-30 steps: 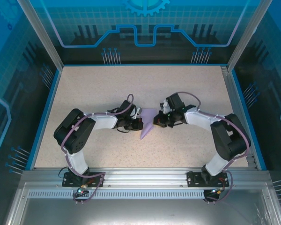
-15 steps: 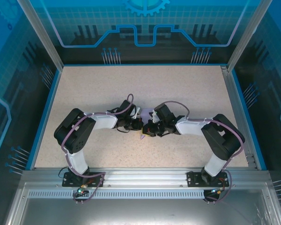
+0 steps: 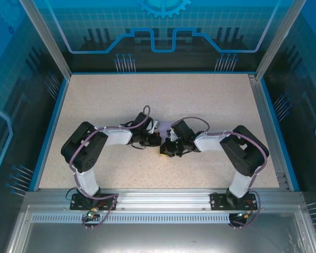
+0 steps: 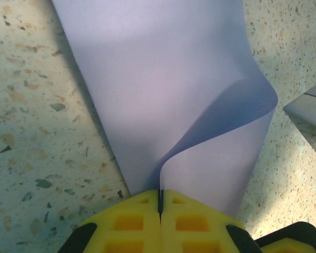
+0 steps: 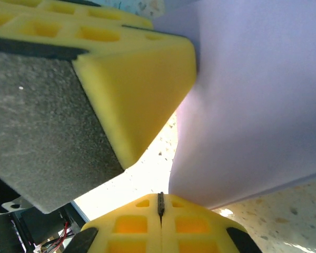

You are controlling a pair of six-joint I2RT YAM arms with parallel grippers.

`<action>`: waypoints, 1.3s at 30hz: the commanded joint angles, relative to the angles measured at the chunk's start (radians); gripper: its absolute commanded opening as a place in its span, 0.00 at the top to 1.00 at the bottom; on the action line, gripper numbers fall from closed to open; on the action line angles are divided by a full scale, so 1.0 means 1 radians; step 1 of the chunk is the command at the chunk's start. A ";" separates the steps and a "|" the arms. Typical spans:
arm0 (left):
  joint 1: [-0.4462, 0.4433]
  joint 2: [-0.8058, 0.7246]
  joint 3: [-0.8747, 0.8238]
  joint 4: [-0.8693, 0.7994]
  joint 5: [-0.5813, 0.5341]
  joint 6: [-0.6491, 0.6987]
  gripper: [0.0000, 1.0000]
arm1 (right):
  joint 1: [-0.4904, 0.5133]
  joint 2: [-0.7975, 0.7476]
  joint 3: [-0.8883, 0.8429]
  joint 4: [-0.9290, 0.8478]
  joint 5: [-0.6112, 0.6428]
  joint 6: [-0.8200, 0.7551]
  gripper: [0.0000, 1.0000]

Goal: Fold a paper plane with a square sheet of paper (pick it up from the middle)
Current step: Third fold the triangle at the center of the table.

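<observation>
Seen from above, the two arms meet near the middle of the speckled surface (image 3: 110,100). The left gripper (image 3: 157,140) reaches in from 9 o'clock and the right gripper (image 3: 165,151) from 3 o'clock. Their tips are almost touching, and the wrists hide what lies under them.

The left wrist camera shows the lavender paper (image 4: 163,89) more clearly. The yellow left jaws are closed at 6 o'clock, with a curled edge of the paper pinched in their seam. From there the paper runs up to 12 o'clock, where the frame cuts it off. One layer bows out toward 3 o'clock and the rest lies flat on the surface. A grey shape at the 3 o'clock edge is too cropped to identify.

In the right wrist view, the right jaws are also closed at 6 o'clock. The paper's lower edge sits just above and beside their seam, but I cannot tell whether it is caught. The yellow and grey left gripper, close and blurred, crowds in from 10 o'clock.
</observation>
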 commanded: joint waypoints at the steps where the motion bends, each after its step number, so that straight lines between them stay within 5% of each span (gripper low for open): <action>1: 0.001 0.063 -0.017 -0.085 -0.013 0.006 1.00 | 0.013 0.013 0.011 -0.020 0.015 -0.001 1.00; 21: 0.000 0.080 -0.008 -0.100 -0.011 0.013 1.00 | 0.010 0.061 0.007 -0.032 0.006 -0.004 1.00; 29: 0.000 0.082 -0.007 -0.103 -0.013 0.011 1.00 | 0.012 -0.044 0.009 -0.038 0.011 -0.027 1.00; 39: 0.001 0.084 0.000 -0.116 -0.014 0.020 1.00 | 0.027 0.055 0.019 -0.021 0.001 -0.015 1.00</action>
